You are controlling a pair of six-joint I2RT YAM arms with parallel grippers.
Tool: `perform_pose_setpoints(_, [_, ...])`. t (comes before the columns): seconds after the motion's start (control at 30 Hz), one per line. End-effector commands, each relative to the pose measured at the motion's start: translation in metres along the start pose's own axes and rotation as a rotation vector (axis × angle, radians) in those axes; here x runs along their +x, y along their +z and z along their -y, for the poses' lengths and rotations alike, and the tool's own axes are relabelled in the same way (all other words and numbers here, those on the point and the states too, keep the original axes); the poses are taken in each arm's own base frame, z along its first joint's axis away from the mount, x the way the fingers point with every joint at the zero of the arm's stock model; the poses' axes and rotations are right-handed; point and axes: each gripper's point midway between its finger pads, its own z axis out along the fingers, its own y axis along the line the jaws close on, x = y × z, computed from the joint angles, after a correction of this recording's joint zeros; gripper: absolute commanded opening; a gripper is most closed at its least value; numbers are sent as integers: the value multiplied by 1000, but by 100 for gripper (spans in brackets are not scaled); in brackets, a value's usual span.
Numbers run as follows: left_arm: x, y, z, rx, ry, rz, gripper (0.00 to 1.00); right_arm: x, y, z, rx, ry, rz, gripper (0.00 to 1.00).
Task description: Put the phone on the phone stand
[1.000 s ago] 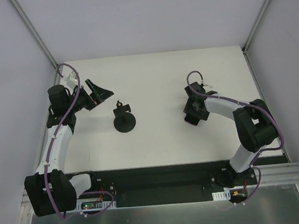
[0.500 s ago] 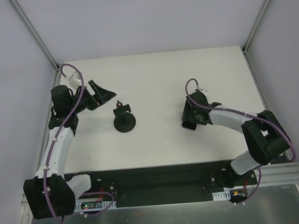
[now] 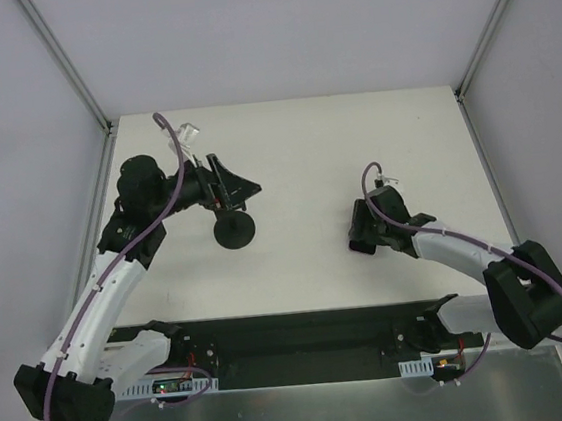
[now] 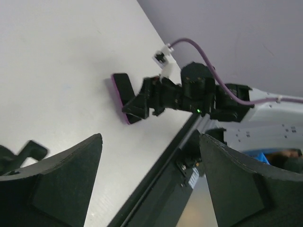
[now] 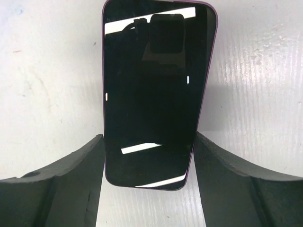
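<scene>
The phone (image 5: 151, 94) is held, face up, just over the white table. My right gripper (image 5: 148, 137) straddles its near end with one finger against each long edge. In the top view the right gripper (image 3: 359, 230) covers the phone at centre right. The left wrist view shows the phone (image 4: 121, 94) under that gripper. The phone stand (image 3: 235, 230), with a round disc base and a short upright, sits left of centre. My left gripper (image 3: 237, 184) is open and empty, just behind and above the stand. Its fingers (image 4: 71, 179) are spread wide, and a blurred part of the stand (image 4: 29, 150) shows at lower left.
The white table (image 3: 296, 159) is walled by grey panels on the left, back and right. A black base strip (image 3: 304, 334) runs along the near edge between the arm mounts. Purple cables loop off both wrists.
My left arm has swung right, bringing its open gripper from the left of the stand to just behind it. My right gripper has shifted slightly nearer with the phone.
</scene>
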Motion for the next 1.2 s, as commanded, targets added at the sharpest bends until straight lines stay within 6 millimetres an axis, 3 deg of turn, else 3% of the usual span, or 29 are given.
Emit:
perform_pose_setpoints(0.0, [17,23,22,5,39,-69,83,-34,-20,-22,-128,5,165,1])
perform_pose_setpoints(0.07, [37,37,37,31,62,-136,83,-34,-25,-20,-144,9,193,1])
perform_pose_setpoints(0.13, [54,57,37,18,74,-200,76,-40,-31,-21,-165,17,230,1])
perform_pose_setpoints(0.17, [63,64,51,41,94,-234,75,-43,-34,-23,-179,19,250,1])
perform_pose_setpoints(0.23, [76,85,38,-28,106,-276,75,-42,-39,-23,-205,16,277,1])
perform_pose_setpoints(0.27, [82,92,44,-26,119,-294,76,-45,-41,-24,-218,21,297,1])
perform_pose_setpoints(0.3, [91,105,33,-61,105,-325,78,-40,-41,-22,-228,18,300,1])
perform_pose_setpoints(0.4, [100,128,18,-120,63,-356,85,-44,-52,-25,-286,3,365,1])
perform_pose_setpoints(0.43, [97,135,22,-110,63,-355,86,-49,-61,-28,-319,-4,402,1])
perform_pose_setpoints(0.5, [111,153,14,-110,37,-413,87,-54,-72,-34,-371,-35,450,1])
perform_pose_setpoints(0.63, [122,183,26,-32,-15,-494,75,-60,-96,-41,-456,-103,530,1])
perform_pose_setpoints(0.87, [147,214,47,41,-10,-556,82,-53,-118,-54,-582,-180,563,1])
perform_pose_setpoints(1.17, [148,231,42,31,-26,-548,45,-50,-135,-63,-670,-220,598,1])
